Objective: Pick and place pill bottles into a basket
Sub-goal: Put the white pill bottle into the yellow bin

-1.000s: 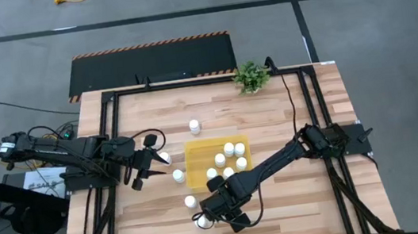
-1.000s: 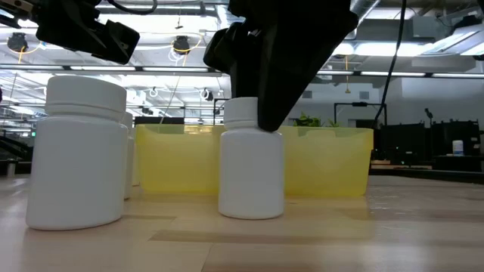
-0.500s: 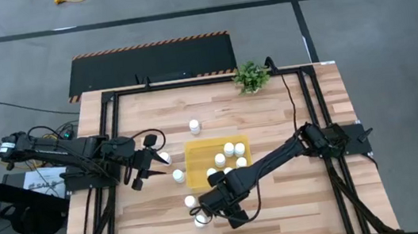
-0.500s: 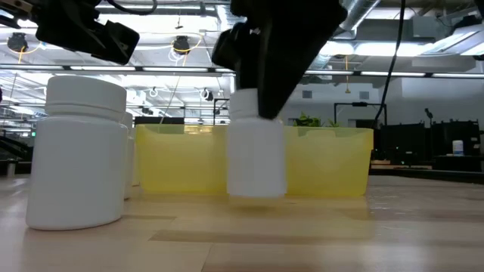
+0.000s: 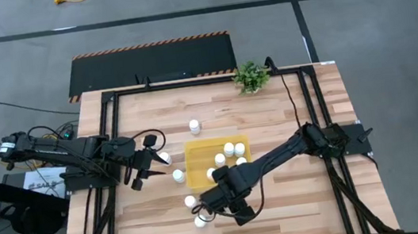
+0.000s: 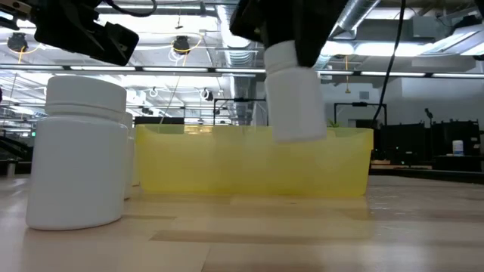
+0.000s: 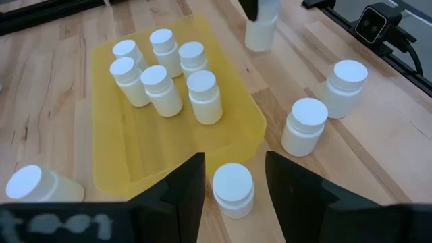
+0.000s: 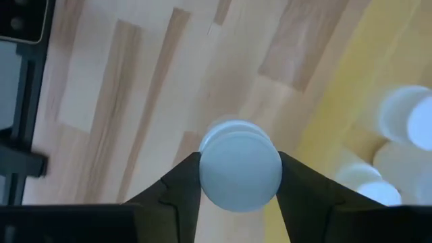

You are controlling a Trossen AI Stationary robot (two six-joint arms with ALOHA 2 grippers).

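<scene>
Beside basket: 4 bottles (upright)

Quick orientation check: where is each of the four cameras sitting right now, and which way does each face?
High: overhead, straight down; both arms, yellow basket.
Low: table height, level across; right gripper holding a lifted pill bottle.
Left wrist: left gripper pointing at basket.
Right wrist: looking down on the gripped bottle's cap.
Shared: the lifted bottle shows in low, left wrist and right wrist views.
</scene>
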